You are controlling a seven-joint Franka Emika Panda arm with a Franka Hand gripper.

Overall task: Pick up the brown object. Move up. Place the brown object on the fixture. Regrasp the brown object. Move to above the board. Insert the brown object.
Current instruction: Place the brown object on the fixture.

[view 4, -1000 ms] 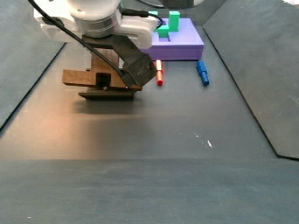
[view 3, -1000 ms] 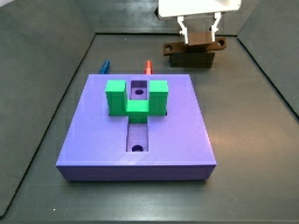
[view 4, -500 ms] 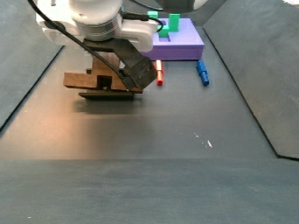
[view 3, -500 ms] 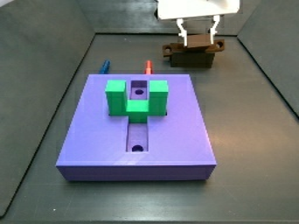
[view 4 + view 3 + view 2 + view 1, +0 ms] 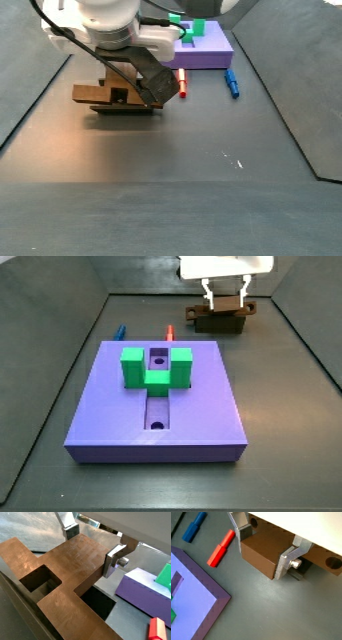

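Lavender board (image 5: pixel 174 416) fills the near floor, carrying a green U-shaped block (image 5: pixel 156 368). Far right, the dark fixture (image 5: pixel 218 322) holds the brown object (image 5: pixel 264 554), with the gripper (image 5: pixel 264 549) over it, silver fingers (image 5: pixel 291 558) clamped on its sides.

Your pincer (image 5: pixel 266 550) clasps the brown object (image 5: pixel 271 552); a red peg (image 5: pixel 221 548) lies beside the board (image 5: pixel 198 607).
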